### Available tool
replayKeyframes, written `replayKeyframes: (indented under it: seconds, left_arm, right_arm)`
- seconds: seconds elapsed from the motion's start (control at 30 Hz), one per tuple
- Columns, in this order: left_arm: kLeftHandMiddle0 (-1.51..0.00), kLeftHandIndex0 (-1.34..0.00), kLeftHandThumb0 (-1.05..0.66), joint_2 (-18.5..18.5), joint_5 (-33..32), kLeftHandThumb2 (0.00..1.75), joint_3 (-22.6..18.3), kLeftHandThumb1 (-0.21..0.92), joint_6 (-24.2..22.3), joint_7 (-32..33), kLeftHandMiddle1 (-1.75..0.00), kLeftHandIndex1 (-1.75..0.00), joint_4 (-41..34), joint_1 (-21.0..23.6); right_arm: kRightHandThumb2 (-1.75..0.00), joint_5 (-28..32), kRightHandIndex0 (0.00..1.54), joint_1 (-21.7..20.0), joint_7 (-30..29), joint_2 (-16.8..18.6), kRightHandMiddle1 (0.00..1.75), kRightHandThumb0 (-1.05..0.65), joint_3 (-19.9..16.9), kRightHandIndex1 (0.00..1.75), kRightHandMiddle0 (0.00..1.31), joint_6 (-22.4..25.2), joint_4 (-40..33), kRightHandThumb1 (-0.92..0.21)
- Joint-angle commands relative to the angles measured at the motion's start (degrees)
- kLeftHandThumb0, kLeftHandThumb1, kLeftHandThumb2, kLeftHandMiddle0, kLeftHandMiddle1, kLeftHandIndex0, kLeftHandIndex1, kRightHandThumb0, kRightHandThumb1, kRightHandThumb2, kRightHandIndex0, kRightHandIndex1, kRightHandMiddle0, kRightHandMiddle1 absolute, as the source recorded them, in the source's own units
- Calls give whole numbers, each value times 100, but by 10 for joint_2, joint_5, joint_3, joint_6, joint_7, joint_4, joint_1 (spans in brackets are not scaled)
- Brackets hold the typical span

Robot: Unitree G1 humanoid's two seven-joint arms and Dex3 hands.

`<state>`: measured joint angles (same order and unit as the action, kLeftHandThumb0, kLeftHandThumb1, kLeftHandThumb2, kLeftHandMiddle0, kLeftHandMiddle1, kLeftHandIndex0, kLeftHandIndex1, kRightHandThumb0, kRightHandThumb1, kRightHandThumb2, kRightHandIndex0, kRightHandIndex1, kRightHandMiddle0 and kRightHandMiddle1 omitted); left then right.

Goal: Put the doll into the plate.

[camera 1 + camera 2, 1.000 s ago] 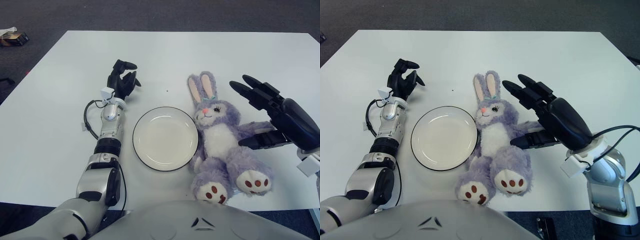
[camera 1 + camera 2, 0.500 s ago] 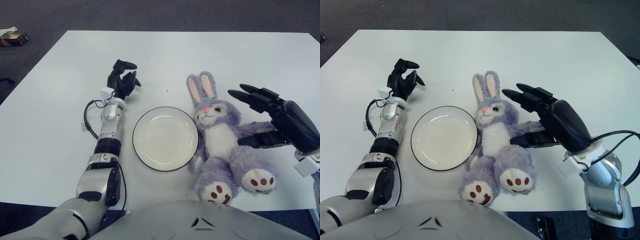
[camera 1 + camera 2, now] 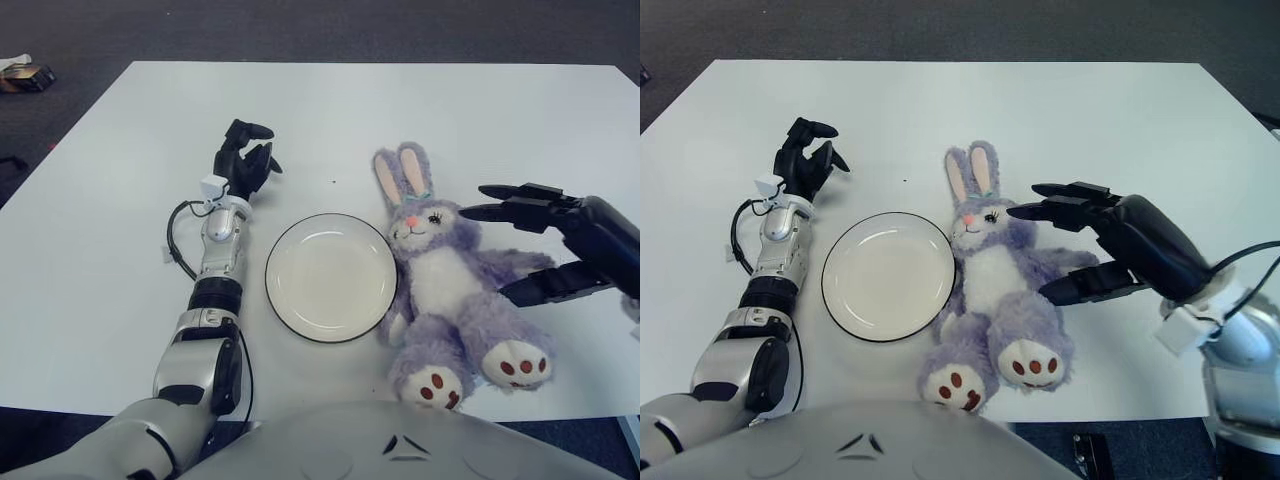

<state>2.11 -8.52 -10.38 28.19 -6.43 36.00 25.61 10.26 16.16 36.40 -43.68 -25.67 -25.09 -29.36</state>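
A purple plush rabbit doll [image 3: 440,283] lies on its back on the white table, just right of an empty white plate [image 3: 331,277] with a dark rim. The doll's left side touches the plate's right rim. My right hand [image 3: 1080,245] hovers open at the doll's right side, fingers spread over its arm and pointing left, thumb below. It holds nothing. My left hand [image 3: 246,160] shows at the upper left of the plate, apart from it, fingers curled and empty.
The white table [image 3: 120,250] has bare room to the left, behind and to the right of the doll. A cable [image 3: 178,245] loops beside my left forearm. Dark carpet lies beyond the table, with a small object [image 3: 25,75] at far left.
My right hand has drawn back to the right and turned flatter, fingers now pointing left above the doll's arm. The doll shifted slightly. The left arm has not moved.
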Motion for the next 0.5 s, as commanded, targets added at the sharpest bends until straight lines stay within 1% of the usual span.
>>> replayKeyframes:
  seconds: [0.0, 0.1, 0.27, 0.37, 0.47]
  left_arm:
    - [-84, -44, -36, -11, -4, 29, 0, 92, -8, 3, -175, -150, 12, -33]
    - [-84, -44, -36, -11, -4, 30, 0, 92, -10, 3, -175, -150, 10, -33]
    - [-83, -44, -36, -11, -4, 30, 0, 92, -11, 4, -175, -150, 8, -34]
    - [-85, -43, -35, -13, -9, 31, -3, 92, -2, 0, -175, -151, 19, -27]
    - [-86, -42, -35, -15, -17, 32, -7, 92, 5, -8, -175, -152, 28, -22]
  right_arm:
    - [-11, 68, 47, -26, 36, -42, 11, -30, -40, 1, 52, 7, 8, -92]
    - [-13, 62, 45, -27, 34, -37, 9, -31, -51, 1, 51, 9, 8, -92]
    - [-12, 65, 45, -29, 39, -36, 8, -32, -55, 1, 52, 11, 8, -92]
    - [-13, 60, 45, -23, 31, -28, 8, -33, -81, 1, 52, 13, -1, -92]
    - [-13, 60, 45, -25, 40, -38, 8, -33, -95, 1, 53, 14, 1, -92]
